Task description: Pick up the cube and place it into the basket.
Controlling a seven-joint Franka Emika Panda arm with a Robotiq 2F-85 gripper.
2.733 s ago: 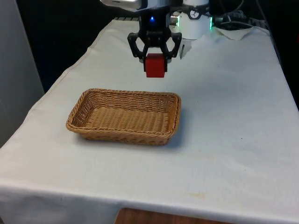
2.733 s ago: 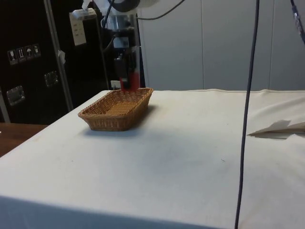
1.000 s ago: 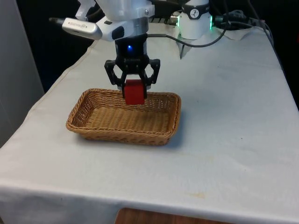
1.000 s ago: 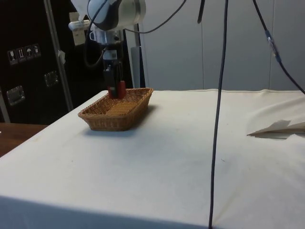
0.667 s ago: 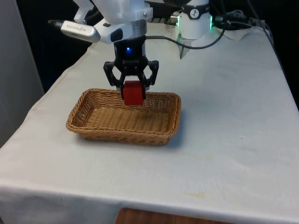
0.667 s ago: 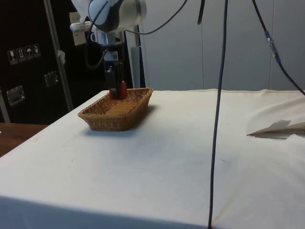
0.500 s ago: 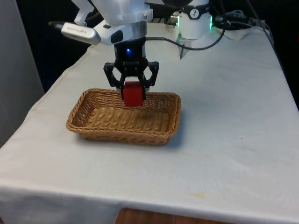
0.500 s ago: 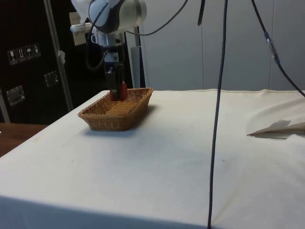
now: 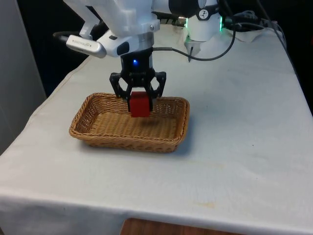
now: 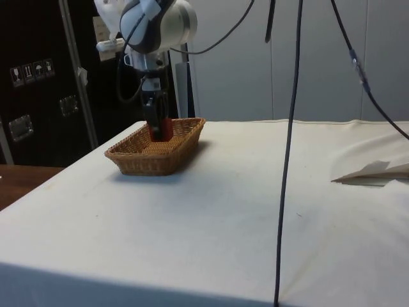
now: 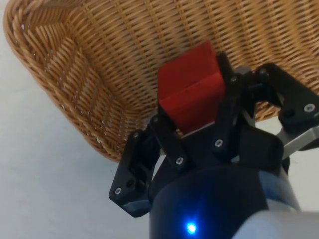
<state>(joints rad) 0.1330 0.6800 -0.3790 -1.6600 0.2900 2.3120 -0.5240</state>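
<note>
A red cube (image 9: 139, 104) hangs inside the wicker basket (image 9: 93, 134), a little above its woven floor and near the far rim. My black gripper (image 9: 139, 104) is shut on the cube from both sides. From the side, the cube (image 10: 162, 130) sits low between the basket's walls (image 10: 172, 157), with the gripper (image 10: 158, 131) coming straight down on it. In the wrist view the cube (image 11: 190, 91) is clamped between the two fingers (image 11: 160, 130), above the basket's weave (image 11: 94, 74).
White cloth covers the table (image 9: 234, 147) around the basket. A black cable (image 10: 286, 153) hangs down in the side view's foreground. A raised fold of the cloth lies at the side view's right edge.
The gripper has moved down a little with the cube, which now sits lower within the basket. Earlier still, it carried the cube from beyond the basket's far rim to above it.
</note>
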